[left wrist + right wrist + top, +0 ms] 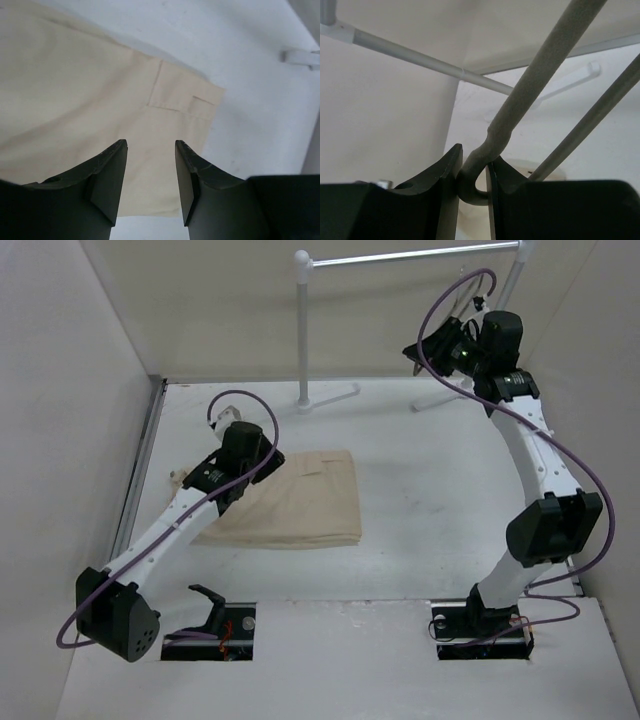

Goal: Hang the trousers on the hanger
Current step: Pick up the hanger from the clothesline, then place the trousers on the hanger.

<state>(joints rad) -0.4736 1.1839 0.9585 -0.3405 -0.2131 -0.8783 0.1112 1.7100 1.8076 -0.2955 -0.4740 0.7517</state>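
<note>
The right hand (472, 156) is closed almost fully on the hanger (545, 65). Its two fingers pinch a small bent loop of the grey wire between their tips. From that loop one thicker rod and one thinner rod run up and to the right, out of the wrist view. The hand is raised well above the desk (430, 500) at the far right, close to the white garment rack (303, 330).

The left hand (151, 145) is partly open and holds nothing, with a clear gap between its dark fingers (112, 170). It hangs well above the trousers (310, 500); the tips do not touch the cloth.

The trousers lie folded flat in a rough rectangle on the left half of the desk, well apart from the hanger. A stitched pocket (182, 97) faces up near one corner.

The desk is plain white, closed in by pale walls (60, 390) on the left, back and right. The rack stands at the far edge, its horizontal bar running across the top and its feet resting on the desk.

In the top view the left arm covers the near left part of the trousers. The hanger is largely lost there behind the right wrist and its purple cable (440, 310), so its full shape and hook cannot be made out. In the right wrist view both rods are cut off by the picture's edge.
</note>
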